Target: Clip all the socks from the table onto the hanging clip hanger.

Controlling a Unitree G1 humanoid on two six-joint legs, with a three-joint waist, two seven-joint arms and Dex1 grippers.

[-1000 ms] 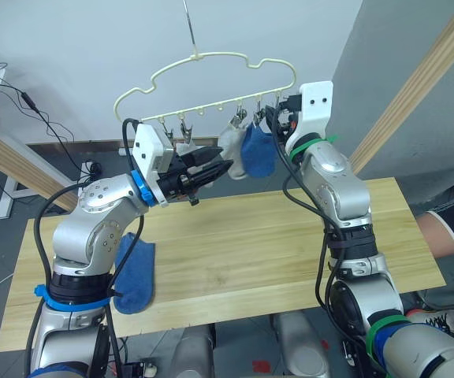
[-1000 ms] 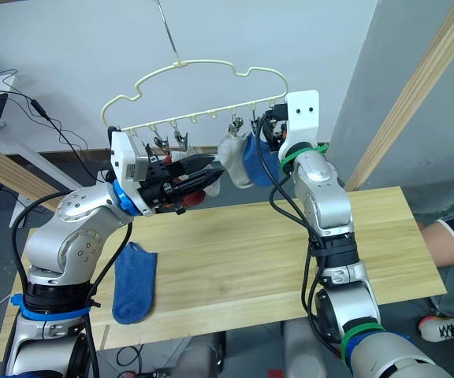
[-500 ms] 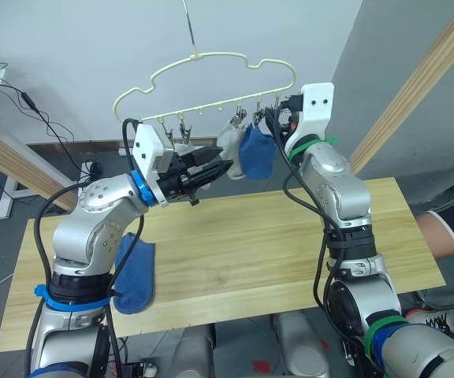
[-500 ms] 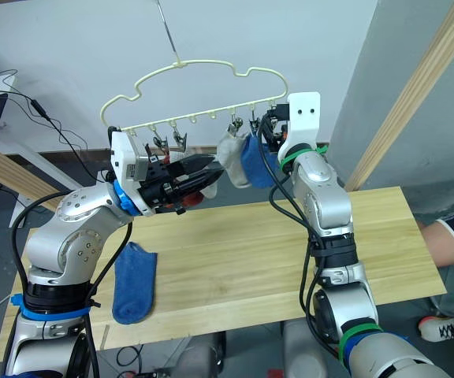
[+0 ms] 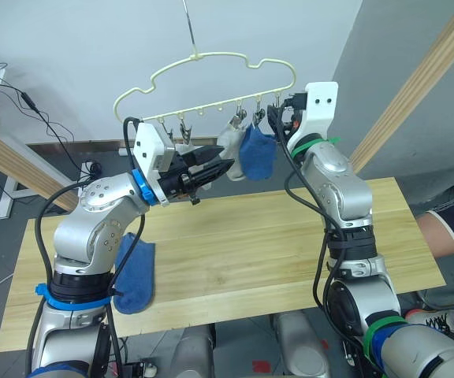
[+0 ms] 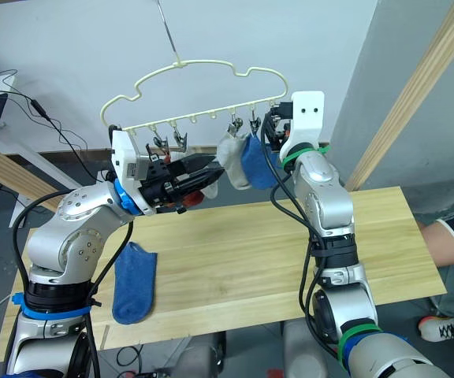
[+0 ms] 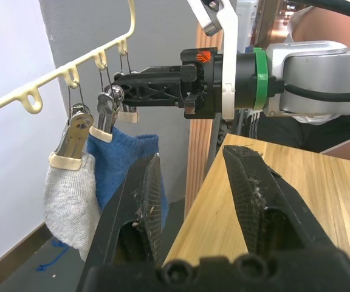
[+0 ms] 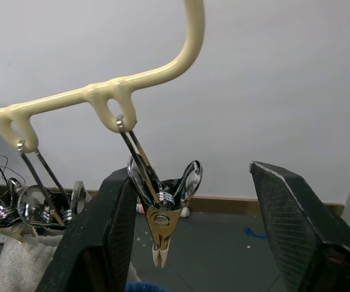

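Note:
The pale yellow clip hanger (image 5: 211, 79) hangs over the table's far edge. A light grey sock (image 5: 231, 142) and a blue sock (image 5: 258, 153) hang clipped side by side near its right end. Another blue sock (image 5: 135, 272) lies on the table (image 5: 251, 244) at the left, partly behind my left arm. My left gripper (image 5: 215, 167) is open and holds nothing, raised just below the left clips and pointing at the hung socks. My right gripper (image 8: 190, 170) is open up at the hanger's right end, with the empty end clip (image 8: 161, 234) hanging between its fingers.
A square wooden pole (image 5: 416, 87) slants up at the right and another (image 5: 14, 161) crosses at the left. A person's leg (image 5: 448, 228) shows past the table's right end. Cables lie on the floor at the far left.
My right gripper has stayed at the hanger's end clip. The left arm and the socks have stayed put.

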